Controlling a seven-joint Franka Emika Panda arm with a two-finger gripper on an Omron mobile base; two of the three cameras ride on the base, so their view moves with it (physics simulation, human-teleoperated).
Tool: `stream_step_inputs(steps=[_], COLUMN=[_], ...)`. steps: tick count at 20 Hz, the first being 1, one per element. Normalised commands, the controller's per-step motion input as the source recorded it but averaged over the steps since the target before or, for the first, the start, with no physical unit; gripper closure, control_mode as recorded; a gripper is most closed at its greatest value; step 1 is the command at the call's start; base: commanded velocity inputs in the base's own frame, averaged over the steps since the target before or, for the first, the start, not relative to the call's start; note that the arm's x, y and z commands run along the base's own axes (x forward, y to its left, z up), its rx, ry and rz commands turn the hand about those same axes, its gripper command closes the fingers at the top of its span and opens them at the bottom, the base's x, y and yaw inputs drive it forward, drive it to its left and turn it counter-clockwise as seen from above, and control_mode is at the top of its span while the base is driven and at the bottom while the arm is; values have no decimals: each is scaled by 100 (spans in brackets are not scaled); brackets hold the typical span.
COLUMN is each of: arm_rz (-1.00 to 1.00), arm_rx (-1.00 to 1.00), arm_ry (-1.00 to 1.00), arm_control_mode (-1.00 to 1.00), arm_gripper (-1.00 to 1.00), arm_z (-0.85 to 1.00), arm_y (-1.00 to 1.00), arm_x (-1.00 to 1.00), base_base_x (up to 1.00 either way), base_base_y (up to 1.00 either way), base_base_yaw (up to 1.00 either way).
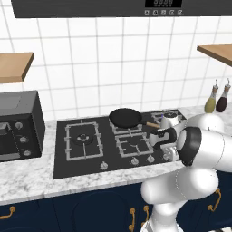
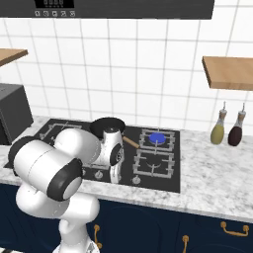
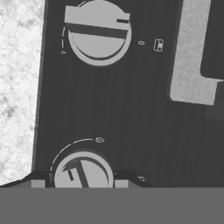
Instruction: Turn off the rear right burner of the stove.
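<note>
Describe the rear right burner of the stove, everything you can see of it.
The rear right burner is a small round burner under a gray square metal grate, at the back right of the flat black stove. In the right base view a round blue patch sits at its center, which looks like a flame, so it appears to be lit. Nothing rests on its grate. The black frying pan sits on the grate to its left, its brown handle pointing toward the burner. Another grated burner lies directly in front.

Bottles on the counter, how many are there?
2. A yellow-green bottle and a dark red bottle stand side by side on the marble counter, right of the stove, under the wooden shelf. None seem hidden.
</note>
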Motion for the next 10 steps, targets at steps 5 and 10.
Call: stream_step_inputs(steps=[5, 10], arm_rz=[-23, -26], arm_rx=[0, 0], arm_ry=[-9, -8], arm_control_mode=[-100, -100], arm_gripper=[100, 100], arm_z=[-45, -46], arm_y=[0, 0], arm_x=[-23, -22], base_base_x=[0, 0], base_base_y=[0, 0], base_base_yaw=[0, 0])
